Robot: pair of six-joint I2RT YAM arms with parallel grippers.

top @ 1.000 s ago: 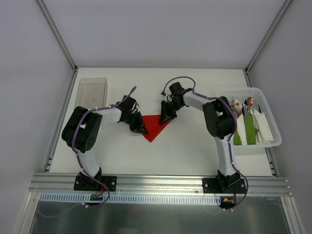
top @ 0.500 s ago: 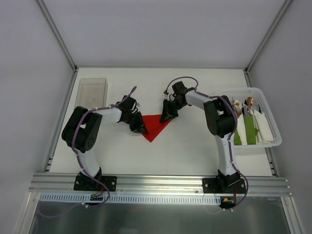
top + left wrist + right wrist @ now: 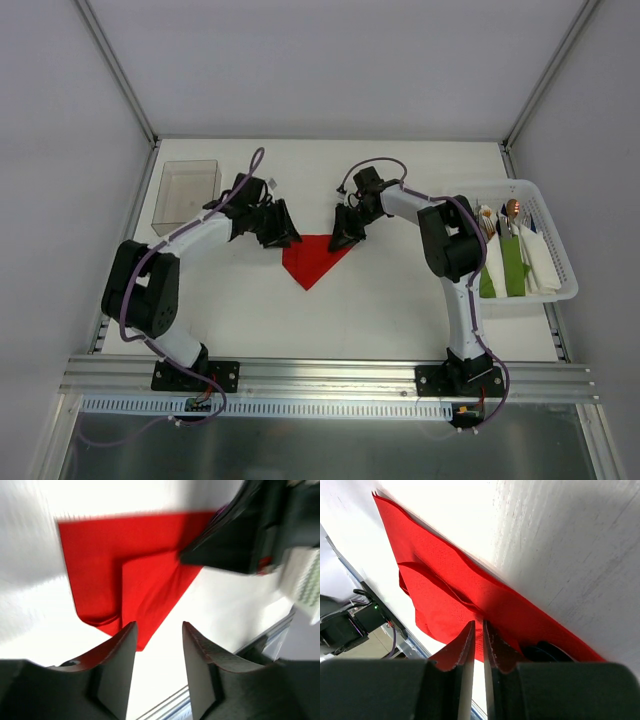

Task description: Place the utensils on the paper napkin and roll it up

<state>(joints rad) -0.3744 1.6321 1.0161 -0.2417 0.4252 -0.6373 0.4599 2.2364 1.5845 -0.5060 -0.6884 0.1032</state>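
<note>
Bright, even light; left wrist view motion-blurred, whites glaring.

One red napkin (image 3: 312,258), one clear box (image 3: 187,190), one white basket (image 3: 530,299), two green bundles (image 3: 513,265)

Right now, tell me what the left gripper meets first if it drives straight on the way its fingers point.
Most likely the paper napkin: the left gripper, jaws open, aims at its near corner, lying on the table just ahead. Its height above the table is unclear.
</note>
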